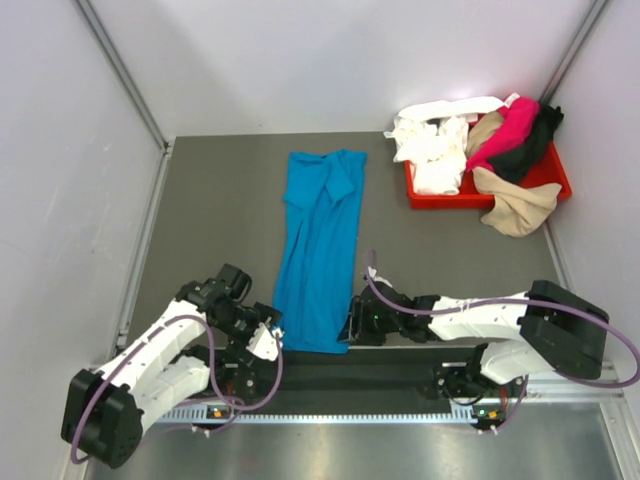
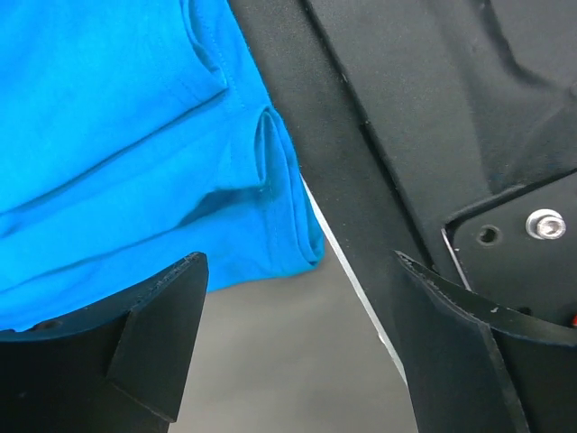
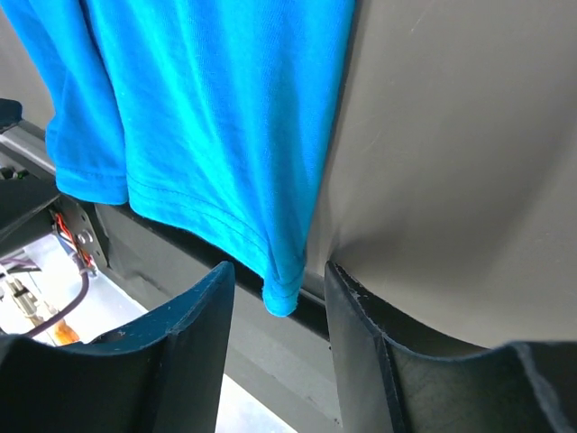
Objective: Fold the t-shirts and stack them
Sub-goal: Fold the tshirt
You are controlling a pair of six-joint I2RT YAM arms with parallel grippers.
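Note:
The bright blue t-shirt (image 1: 320, 240) lies on the grey table as a long narrow strip running from far to near. My left gripper (image 1: 270, 338) sits at its near left corner. In the left wrist view this gripper (image 2: 297, 271) is open wide, with the shirt's hem corner (image 2: 297, 239) just beyond the fingertips and bare table between them. My right gripper (image 1: 351, 325) is at the near right corner. Its jaws (image 3: 278, 275) are open, and the shirt's corner (image 3: 284, 293) hangs loose between them, touching neither finger. White (image 1: 435, 140), magenta (image 1: 505, 130), black (image 1: 530, 145) and tan (image 1: 515, 205) t-shirts are piled at the back right.
The red tray (image 1: 552, 182) holding the pile stands in the back right corner, with the tan shirt spilling over its front rim. Grey walls close in the left, right and back sides. A black strip and a metal rail (image 1: 330, 415) run along the near edge.

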